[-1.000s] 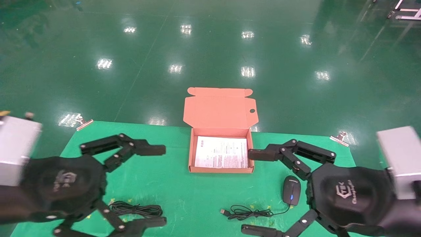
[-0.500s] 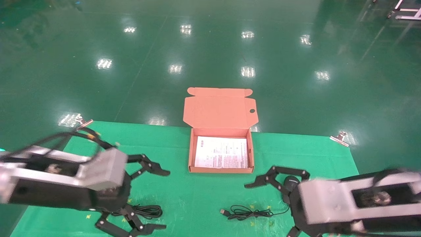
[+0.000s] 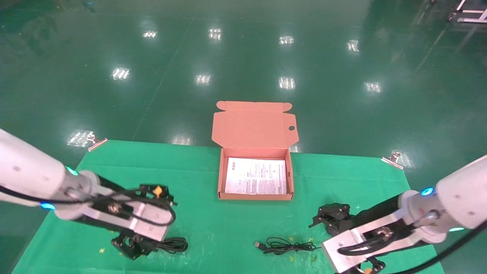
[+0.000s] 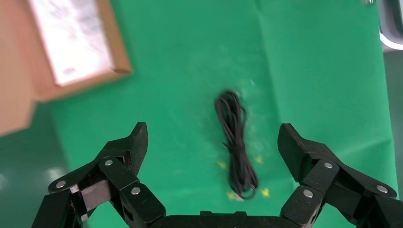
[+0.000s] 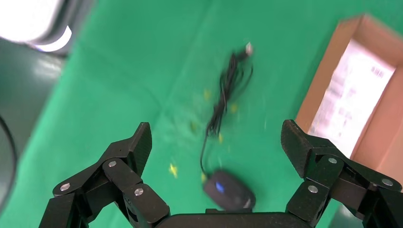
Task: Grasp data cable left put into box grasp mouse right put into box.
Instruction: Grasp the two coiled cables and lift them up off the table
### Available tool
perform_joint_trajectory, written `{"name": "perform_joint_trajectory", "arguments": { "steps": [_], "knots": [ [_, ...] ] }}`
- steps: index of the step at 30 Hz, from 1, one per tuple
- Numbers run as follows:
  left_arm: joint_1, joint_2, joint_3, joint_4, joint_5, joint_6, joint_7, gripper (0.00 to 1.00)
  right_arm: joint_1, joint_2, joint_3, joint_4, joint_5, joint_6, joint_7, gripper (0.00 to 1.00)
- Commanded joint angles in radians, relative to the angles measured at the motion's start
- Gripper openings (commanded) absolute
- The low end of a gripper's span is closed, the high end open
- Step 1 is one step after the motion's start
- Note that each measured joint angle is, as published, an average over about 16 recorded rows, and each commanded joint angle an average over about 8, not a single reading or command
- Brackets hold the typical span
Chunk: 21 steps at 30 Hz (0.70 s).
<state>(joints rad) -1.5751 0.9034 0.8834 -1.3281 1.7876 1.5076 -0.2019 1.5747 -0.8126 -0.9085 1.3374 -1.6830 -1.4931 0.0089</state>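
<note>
We see both arms reaching in low; left gripper (image 4: 212, 142) and right gripper (image 5: 216, 142) each point downward, fingers spread wide, holding nothing.

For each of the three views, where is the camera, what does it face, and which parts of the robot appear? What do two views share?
Head view: on the head, facing forward and down at the table; both arms show.
Left wrist view: on the left wrist, facing the data cable between the open left gripper fingers.
Right wrist view: on the right wrist, facing the mouse between the open right gripper fingers.
Shared: both wrist views show the box.
</note>
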Motion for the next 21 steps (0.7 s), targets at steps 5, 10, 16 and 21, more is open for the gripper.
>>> {"name": "perform_joint_trajectory", "arguments": {
  "steps": [5, 10, 16, 21],
  "knots": [
    [0.029, 0.052, 0.061, 0.032, 0.128, -0.049, -0.033, 1.00, -0.041, -0.035, -0.049, -0.010, -0.129, 0.086, 0.019, 1.00],
    [0.052, 0.099, 0.073, 0.142, 0.157, -0.083, -0.067, 1.00, -0.092, -0.066, -0.069, -0.039, -0.205, 0.163, 0.057, 1.00],
    [0.063, 0.156, 0.071, 0.338, 0.151, -0.127, -0.060, 1.00, -0.137, -0.117, -0.083, -0.136, -0.227, 0.222, 0.058, 1.00],
    [0.065, 0.201, 0.070, 0.496, 0.156, -0.180, -0.031, 1.00, -0.147, -0.171, -0.088, -0.257, -0.224, 0.259, 0.018, 1.00]
  ]
}}
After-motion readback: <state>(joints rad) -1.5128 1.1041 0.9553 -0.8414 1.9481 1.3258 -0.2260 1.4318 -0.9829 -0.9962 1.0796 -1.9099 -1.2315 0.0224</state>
